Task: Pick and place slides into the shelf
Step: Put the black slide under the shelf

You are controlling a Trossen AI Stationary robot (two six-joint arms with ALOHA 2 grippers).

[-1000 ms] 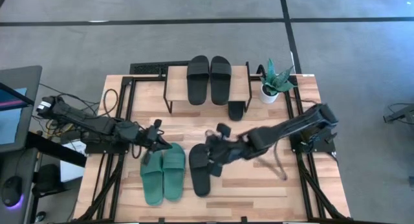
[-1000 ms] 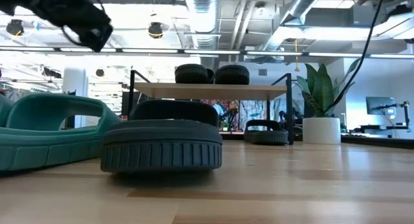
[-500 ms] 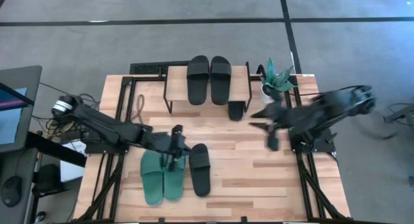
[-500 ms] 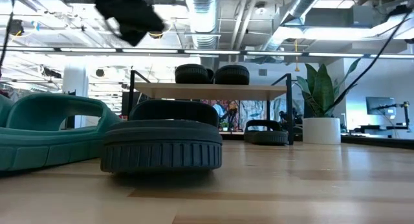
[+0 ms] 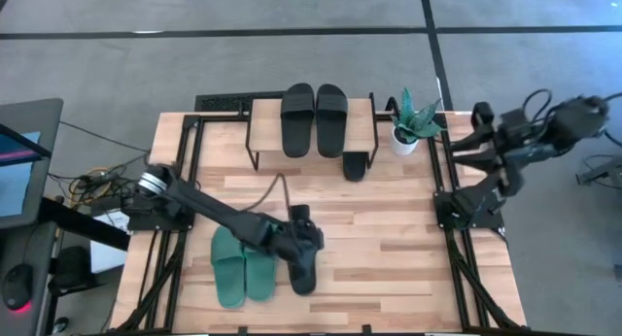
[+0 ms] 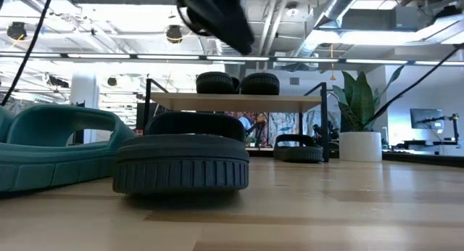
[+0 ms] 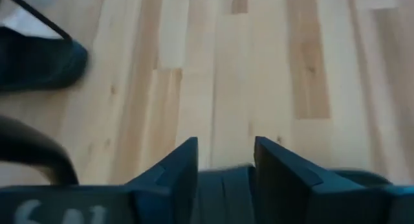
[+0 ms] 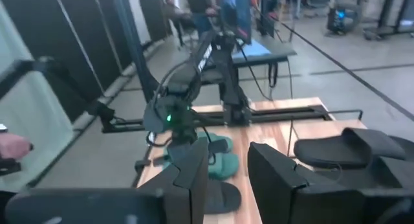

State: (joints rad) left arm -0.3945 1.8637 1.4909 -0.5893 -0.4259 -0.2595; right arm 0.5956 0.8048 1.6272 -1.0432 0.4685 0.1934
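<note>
With its fingers apart, the left hand [image 5: 303,226] hovers over the lone black slide [image 5: 301,255] at lower centre of the bench [image 5: 408,249], and a skewed descent could nudge it into the green pair [image 5: 243,266]; the right hand [image 5: 479,122], also parted, waits upper right.

Two dark jointed arms [image 5: 209,208] — black cables, silver-capped left joint.

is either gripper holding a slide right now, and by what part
Nothing is held. The left gripper hovers open over the lone black slide at the table's front; the right gripper is open and empty, pulled back by the plant.
</note>
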